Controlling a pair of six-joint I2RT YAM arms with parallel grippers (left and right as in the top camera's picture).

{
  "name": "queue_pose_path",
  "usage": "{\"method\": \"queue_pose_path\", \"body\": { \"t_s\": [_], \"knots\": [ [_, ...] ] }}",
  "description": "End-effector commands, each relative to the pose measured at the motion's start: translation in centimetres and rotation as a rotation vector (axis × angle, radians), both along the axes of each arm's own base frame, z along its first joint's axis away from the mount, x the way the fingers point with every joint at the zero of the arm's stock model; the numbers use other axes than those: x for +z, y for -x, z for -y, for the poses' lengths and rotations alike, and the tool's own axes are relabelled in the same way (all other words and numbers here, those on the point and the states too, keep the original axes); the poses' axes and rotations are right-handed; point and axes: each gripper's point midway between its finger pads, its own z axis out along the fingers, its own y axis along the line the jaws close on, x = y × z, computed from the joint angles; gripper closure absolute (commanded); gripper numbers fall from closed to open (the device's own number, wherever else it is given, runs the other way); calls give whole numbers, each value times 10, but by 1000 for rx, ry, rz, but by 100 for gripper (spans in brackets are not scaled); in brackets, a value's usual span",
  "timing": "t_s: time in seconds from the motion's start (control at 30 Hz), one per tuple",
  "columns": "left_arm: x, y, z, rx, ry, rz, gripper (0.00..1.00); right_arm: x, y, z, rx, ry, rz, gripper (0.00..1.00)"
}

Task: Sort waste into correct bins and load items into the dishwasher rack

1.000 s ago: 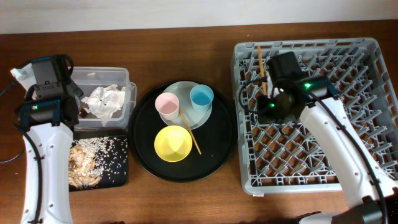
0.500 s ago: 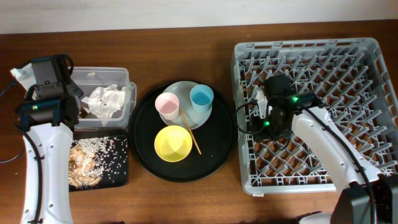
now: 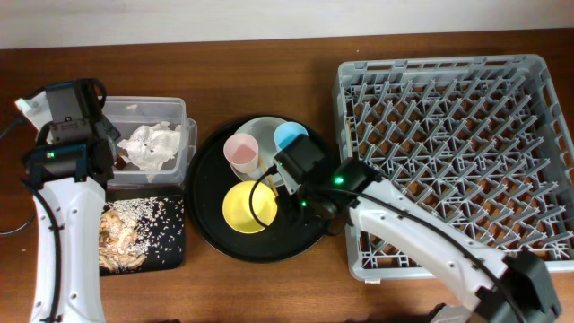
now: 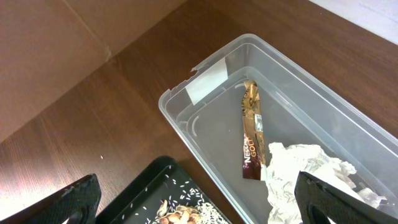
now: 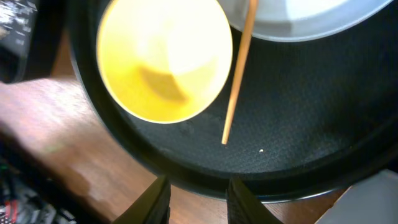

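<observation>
My right gripper (image 5: 198, 202) hovers open and empty over the near rim of the round black tray. Just ahead of it are the yellow bowl (image 5: 163, 59) and one wooden chopstick (image 5: 239, 68), which leans on the pale plate (image 5: 311, 18). The pink cup (image 3: 240, 151) and blue cup (image 3: 289, 135) stand on that plate. My left gripper (image 4: 211, 208) is wide open above the clear tub (image 4: 180, 118), which holds the gold-brown wrapper (image 4: 250, 134) and the crumpled napkin (image 4: 311, 174). Food scraps with rice (image 3: 126, 233) lie in the shallow black tray (image 3: 175, 256).
The grey dishwasher rack (image 3: 439, 65) fills the right side, and my right arm reaches out of it across its left wall. The round black tray (image 3: 211, 161) sits between the rack and the bins. Bare brown table shows along the front edge.
My right arm swung left from the rack to the round tray, and its jaws parted. The chopstick it carried over the rack is out of its grip. The left arm stayed put.
</observation>
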Motion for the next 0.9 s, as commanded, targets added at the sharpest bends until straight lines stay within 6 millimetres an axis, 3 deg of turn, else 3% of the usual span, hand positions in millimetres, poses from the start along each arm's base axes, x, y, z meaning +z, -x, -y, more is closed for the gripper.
{"method": "queue_pose_path", "body": {
  "t_s": [0.0,0.23,0.33,0.53,0.6,0.7,0.87],
  "knots": [
    [8,2,-3,5,-17,12,1,-28,0,4,-17,72,-26,69],
    [8,2,-3,6,-18,12,1,-87,-4,-1,-14,150,-113,68],
    [8,2,-3,5,-17,12,1,-101,-7,-2,-14,160,-123,68],
    [8,2,-3,5,-17,12,1,-102,-12,0,-23,175,-96,69],
    [8,2,-3,5,-17,12,1,-102,-12,0,-22,175,-98,85],
    [8,2,-3,5,-17,12,1,-99,-7,-3,-15,155,-119,89],
    [8,2,-3,5,-17,12,1,-43,-20,-2,-42,61,-20,96]
  ]
}}
